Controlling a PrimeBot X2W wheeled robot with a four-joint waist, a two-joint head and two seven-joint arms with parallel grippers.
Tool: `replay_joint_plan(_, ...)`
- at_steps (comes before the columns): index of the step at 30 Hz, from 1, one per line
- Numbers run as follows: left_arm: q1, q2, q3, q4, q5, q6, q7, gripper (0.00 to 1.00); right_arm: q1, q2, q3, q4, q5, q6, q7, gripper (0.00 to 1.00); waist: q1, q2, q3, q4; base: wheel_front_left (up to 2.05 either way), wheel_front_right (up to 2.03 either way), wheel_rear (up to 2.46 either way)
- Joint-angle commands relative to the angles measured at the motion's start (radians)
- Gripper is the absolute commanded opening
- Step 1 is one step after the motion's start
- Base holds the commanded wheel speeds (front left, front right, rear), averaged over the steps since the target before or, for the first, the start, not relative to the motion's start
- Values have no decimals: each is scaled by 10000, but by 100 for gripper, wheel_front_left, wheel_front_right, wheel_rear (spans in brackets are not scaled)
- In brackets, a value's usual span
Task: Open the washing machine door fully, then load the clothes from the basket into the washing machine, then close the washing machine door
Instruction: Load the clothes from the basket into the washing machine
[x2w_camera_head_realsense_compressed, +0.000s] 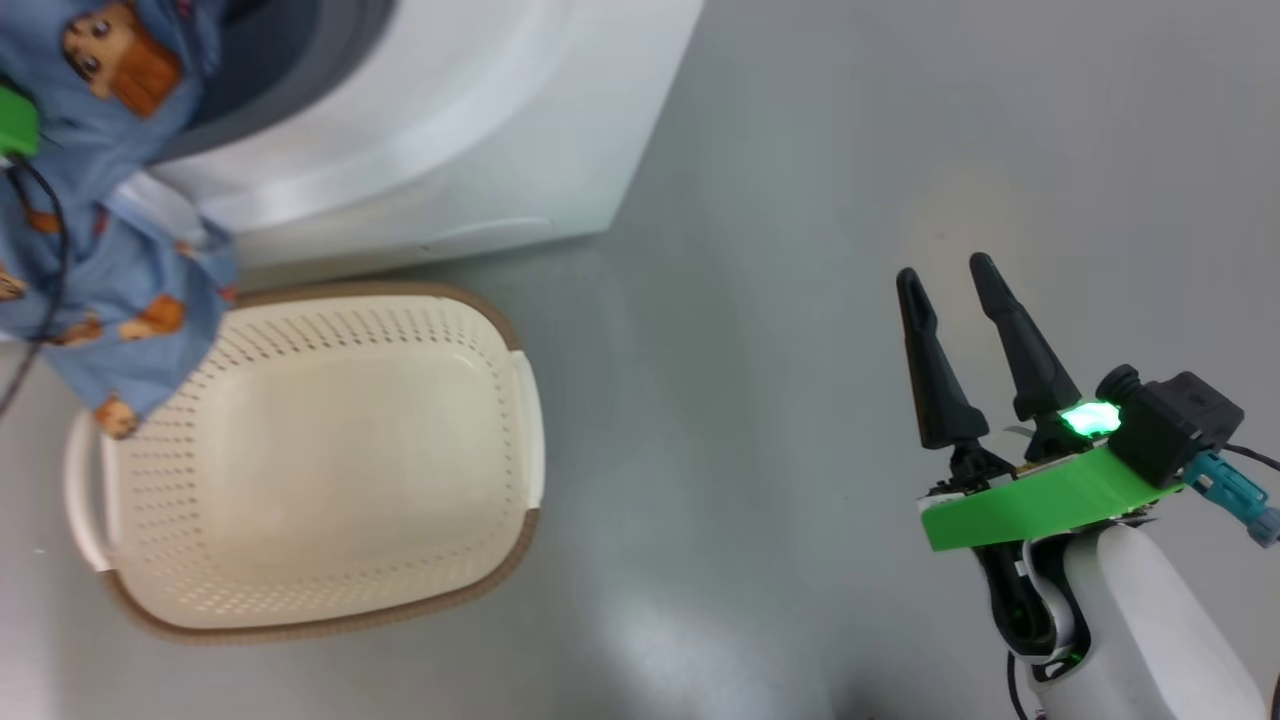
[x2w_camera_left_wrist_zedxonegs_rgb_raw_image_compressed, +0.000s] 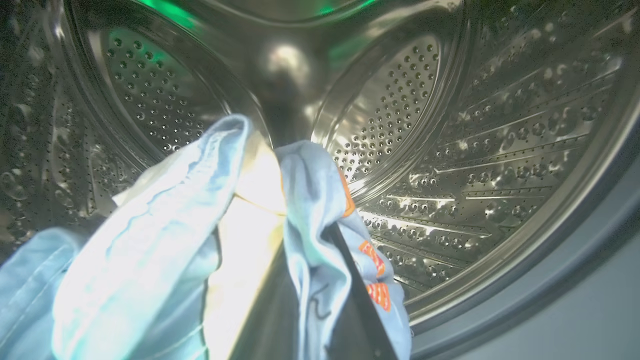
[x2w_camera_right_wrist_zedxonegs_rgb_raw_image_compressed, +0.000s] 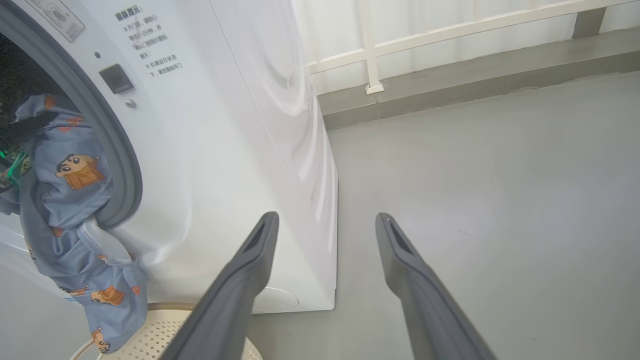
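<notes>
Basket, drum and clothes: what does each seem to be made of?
The basket looks like smooth moulded cream plastic, perforated in even rows; its brown rim looks woven, possibly plastic too. The drum looks like polished steel: mirror glare, punched holes. The clothes look like soft matte printed fabric, folding and draping.

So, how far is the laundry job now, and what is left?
Done: the washing machine stands open and the basket looks empty. In hand: the left gripper, shut on the clothes, is inside the steel drum, but much fabric hangs outside over the gasket. Left: push everything in, release, and close the door. The right gripper hovers open over the floor.
</notes>
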Motion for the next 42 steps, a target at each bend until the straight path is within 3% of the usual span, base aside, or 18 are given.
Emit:
replay_joint_plan(1,-474,610,128,-130,97,-46,-105,0,9,39,254,-286,-125,44,-80,100,-2,0,941,-738,0,0,0)
replay_joint_plan(11,-2294,1050,-287,-339,694,-48,-130,0,124,402,375,-533,-257,44,-80,100,-2,0,1816,-1208,0,0,0)
replay_joint_plan(17,-2746,1089,1797,-2192,2098,-27,-132,0,66,524,396,-594,-301,44,-80,100,-2,0,2126,-1379,0,0,0)
replay_joint_plan(20,-2248,781,2210,-1962,2500,-34,-132,0,103,552,380,-539,-331,44,-80,100,-2,0,2042,-1393,0,0,0)
replay_joint_plan(21,-2125,665,2216,-1626,2509,-37,-132,75,107,560,392,-518,-340,44,-80,100,-2,0,2005,-1392,0,0,0)
replay_joint_plan(22,-2068,565,2145,-1251,2497,-39,-132,100,107,566,409,-498,-344,44,-80,100,-2,0,1969,-1383,0,0,0)
replay_joint_plan(24,-2102,436,1842,-605,2526,-44,-17,100,79,576,440,-455,-338,44,-80,100,-2,0,1931,-1358,0,0,0)
replay_joint_plan(30,-2265,129,930,767,1987,-47,1685,100,-21,592,490,-321,-309,44,-80,100,-2,0,1738,-1288,0,0,0)
replay_joint_plan(42,-1213,272,-141,792,855,-49,684,100,-147,592,472,-92,-230,44,-80,100,-2,0,554,-1075,0,0,0)
